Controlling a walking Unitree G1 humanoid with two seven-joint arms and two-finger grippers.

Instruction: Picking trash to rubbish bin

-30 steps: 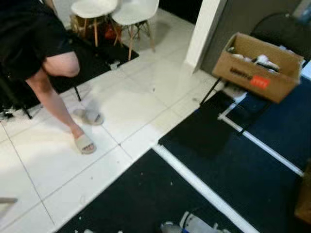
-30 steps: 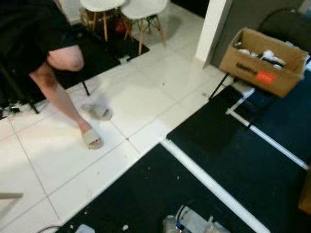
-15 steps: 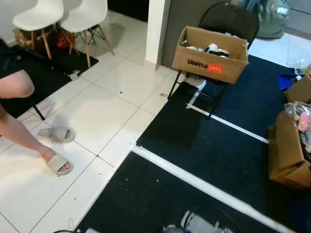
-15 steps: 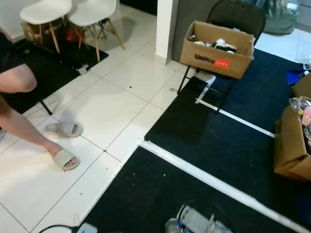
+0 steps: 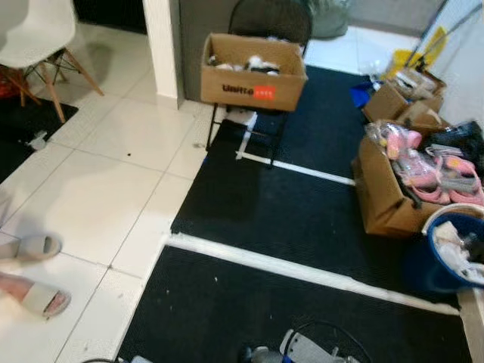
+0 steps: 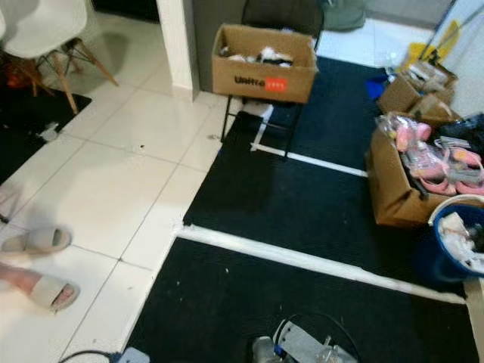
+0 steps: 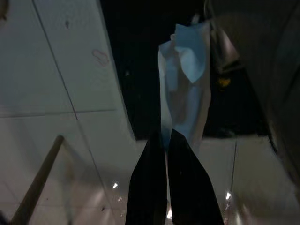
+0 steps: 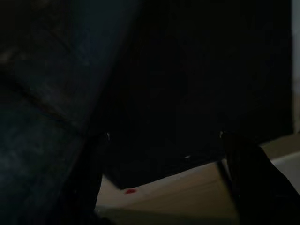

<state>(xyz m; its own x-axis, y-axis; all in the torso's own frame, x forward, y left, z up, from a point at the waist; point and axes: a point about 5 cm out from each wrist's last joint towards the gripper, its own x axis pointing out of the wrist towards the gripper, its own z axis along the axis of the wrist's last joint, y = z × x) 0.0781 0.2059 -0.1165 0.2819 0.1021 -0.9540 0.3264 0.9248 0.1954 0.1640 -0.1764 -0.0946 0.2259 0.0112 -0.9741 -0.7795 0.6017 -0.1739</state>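
left hand (image 7: 165, 138): fingers pressed together on a pale blue-white wrapper (image 7: 185, 89), which sticks out past the fingertips.
wrapper: crumpled, held off the floor; beyond it lie white tiles (image 7: 56, 79) and a dark mat.
right hand (image 8: 164, 159): very dark view; two fingers stand wide apart, nothing between them, a pale strip of floor beyond.
bin (image 5: 454, 253): blue, round, at the robot's far right on the black mat (image 5: 287, 212), holding white scraps; well apart from both hands.
pink-filled box (image 5: 401, 185): brown cardboard, just behind the bin, packed with pink items.
chair box (image 5: 253, 72): open cardboard box with a red label, sitting on a black folding chair (image 5: 268, 19) straight ahead.
small boxes (image 5: 401, 98): further cardboard boxes beyond the pink-filled one, near a yellow object.
white lines (image 5: 302, 268): pale stripes crossing the mat.
person: a foot in a beige slipper (image 6: 49, 291) on the tiles at far left; a loose slipper (image 6: 34, 240) just beside it.
white chair (image 5: 38, 38): on the tiles at upper left.
robot body (image 6: 302, 348): grey part at the lower edge of the head view.
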